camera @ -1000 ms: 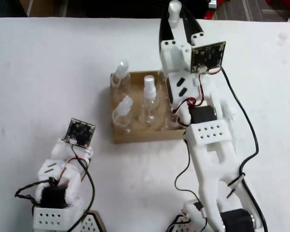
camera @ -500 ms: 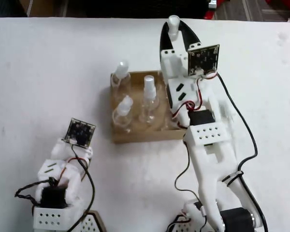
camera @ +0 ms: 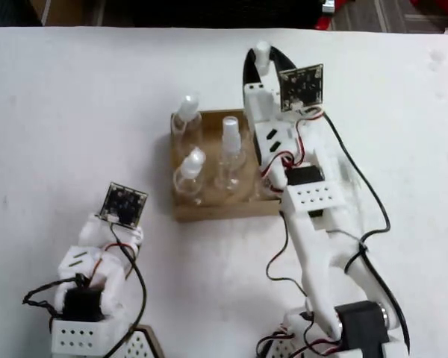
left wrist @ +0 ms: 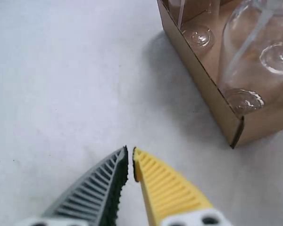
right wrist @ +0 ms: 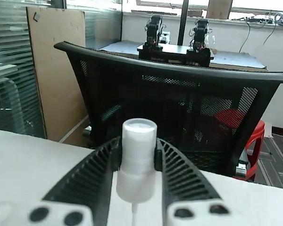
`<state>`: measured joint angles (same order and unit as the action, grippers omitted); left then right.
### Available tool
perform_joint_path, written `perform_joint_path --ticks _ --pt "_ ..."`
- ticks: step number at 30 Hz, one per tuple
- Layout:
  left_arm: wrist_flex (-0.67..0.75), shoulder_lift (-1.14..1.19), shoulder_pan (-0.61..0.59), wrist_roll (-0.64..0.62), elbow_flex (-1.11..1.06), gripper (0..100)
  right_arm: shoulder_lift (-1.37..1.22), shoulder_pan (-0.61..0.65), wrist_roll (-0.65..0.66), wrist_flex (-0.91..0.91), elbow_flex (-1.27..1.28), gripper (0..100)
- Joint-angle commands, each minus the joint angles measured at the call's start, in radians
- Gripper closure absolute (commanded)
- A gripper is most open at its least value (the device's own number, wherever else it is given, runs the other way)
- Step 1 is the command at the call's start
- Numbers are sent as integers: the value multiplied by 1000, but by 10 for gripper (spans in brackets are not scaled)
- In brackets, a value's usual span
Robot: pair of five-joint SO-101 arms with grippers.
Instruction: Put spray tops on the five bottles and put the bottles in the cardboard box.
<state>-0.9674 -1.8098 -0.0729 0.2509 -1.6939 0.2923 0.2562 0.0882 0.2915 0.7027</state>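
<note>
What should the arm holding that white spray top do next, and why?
Probably carry the spray top over the cardboard box, to any bottle lacking one: the right arm's jaws hold it beyond the box, where three bottles already wear tops.

right arm [camera: 317,239] stretched forward, jaws clamped; left arm [camera: 89,283] folded back, jaws closed.

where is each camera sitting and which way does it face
High view: fixed above the table, looking down; both arms, the cardboard box.
Left wrist view: on the left arm, facing down at the table; left fingers shut, box corner, bottles.
Right wrist view: on the right arm, facing level toward a black chair; right fingers clamp a spray top.
Shared: high and left wrist views both show the box and bottles.
</note>
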Motion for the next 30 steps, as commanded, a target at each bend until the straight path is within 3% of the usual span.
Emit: perform_joint_path --ticks 1,17,24,30 --pt "-5 -12 5 8 2 976 -1 -13 -12 24 -9 983" --pt "-5 -12 5 8 2 977 -2 -5 -12 22 114 981" --pt "-5 -12 5 8 2 977 -2 -2 -12 21 150 823" --pt "-5 -12 5 8 2 976 5 -2 -12 21 152 852"
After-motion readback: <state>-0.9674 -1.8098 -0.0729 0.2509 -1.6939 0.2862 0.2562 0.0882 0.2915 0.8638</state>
